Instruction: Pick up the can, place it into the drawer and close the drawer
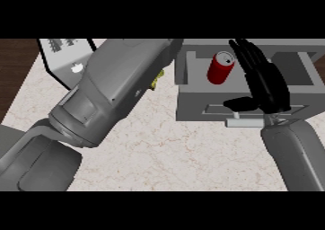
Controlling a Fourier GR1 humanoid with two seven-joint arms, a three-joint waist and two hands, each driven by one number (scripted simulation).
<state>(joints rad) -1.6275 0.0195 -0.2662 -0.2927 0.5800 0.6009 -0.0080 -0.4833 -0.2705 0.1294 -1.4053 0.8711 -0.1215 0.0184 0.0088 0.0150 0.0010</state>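
Inside the open drawer [191, 67], at the upper right of the head view, you see the red can [219, 72]. It stands upright, with its silver top facing up, and it rests on the drawer's grey floor between the left wall and the right hand [266, 85]. You can see that the right hand is black and its fingers are straight, stretched out over the drawer beside the can; they are not curled around the can. The thumb [239, 103] points to the left, above the front panel of the drawer. You cannot tell whether the fingers touch the can's side or only stand just beside it. The drawer's front panel carries a pale handle [244, 121], which shows just under the thumb, near the wrist of the right forearm [299, 155].

On the left, you see the big grey left forearm [112, 94] crossing the view from the lower left corner up to the top middle. It hides its own hand, so you cannot see the left hand at all. Behind this forearm, a small yellow thing [156, 79] shows a little at its edge, too hidden to name. A white box [67, 60] stands at the upper left on the marble desk [178, 157].
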